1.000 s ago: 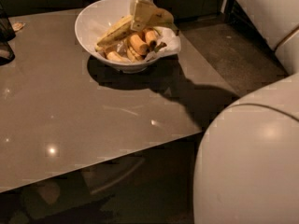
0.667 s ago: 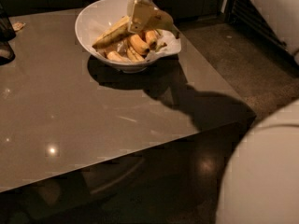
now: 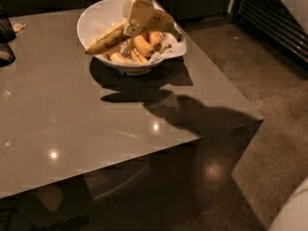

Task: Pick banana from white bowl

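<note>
The white bowl (image 3: 91, 20) stands at the far side of the grey table (image 3: 72, 124), lined with crumpled white paper and holding several bananas (image 3: 144, 44). My gripper (image 3: 140, 14) reaches down over the bowl's middle, its cream fingers (image 3: 134, 18) closed around the middle of one banana (image 3: 107, 41). That banana is lifted clear of the others. It slants down to the left, and its tip pokes out over the bowl's left rim.
Dark objects (image 3: 6, 42) stand at the table's left edge, with a small scrap (image 3: 18, 27) behind them. The table's front right corner (image 3: 260, 117) gives onto carpeted floor. A dark slatted panel (image 3: 274, 18) is at the far right. A white robot part (image 3: 293, 211) shows at the bottom right.
The held banana has risen and now sticks out over the bowl's left rim. The large white robot body has swung out of the right side of the view.
</note>
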Tool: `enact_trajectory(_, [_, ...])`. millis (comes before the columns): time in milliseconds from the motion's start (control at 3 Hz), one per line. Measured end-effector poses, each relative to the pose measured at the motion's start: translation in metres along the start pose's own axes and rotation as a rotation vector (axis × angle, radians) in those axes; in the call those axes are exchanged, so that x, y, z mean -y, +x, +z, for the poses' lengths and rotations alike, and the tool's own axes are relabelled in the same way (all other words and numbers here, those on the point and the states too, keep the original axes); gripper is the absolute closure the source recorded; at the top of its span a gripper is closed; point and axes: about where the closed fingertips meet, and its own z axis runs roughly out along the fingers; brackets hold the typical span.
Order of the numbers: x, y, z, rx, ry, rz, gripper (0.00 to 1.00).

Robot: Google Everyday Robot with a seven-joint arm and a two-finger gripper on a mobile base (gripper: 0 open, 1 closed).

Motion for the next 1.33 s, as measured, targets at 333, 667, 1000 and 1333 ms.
enact_trajectory(333, [-0.003, -0.009, -0.005, 0.0, -0.002, -0.019, 1.0])
enact_trajectory(667, [-0.028, -0.019, -0.012, 0.014, -0.024, 0.004, 1.0])
enact_trajectory(1000, [-0.058, -0.027, -0.012, 0.02, -0.064, 0.036, 1.0])
enact_trajectory(1333, [-0.081, -0.028, -0.006, 0.039, -0.117, 0.06, 1.0])
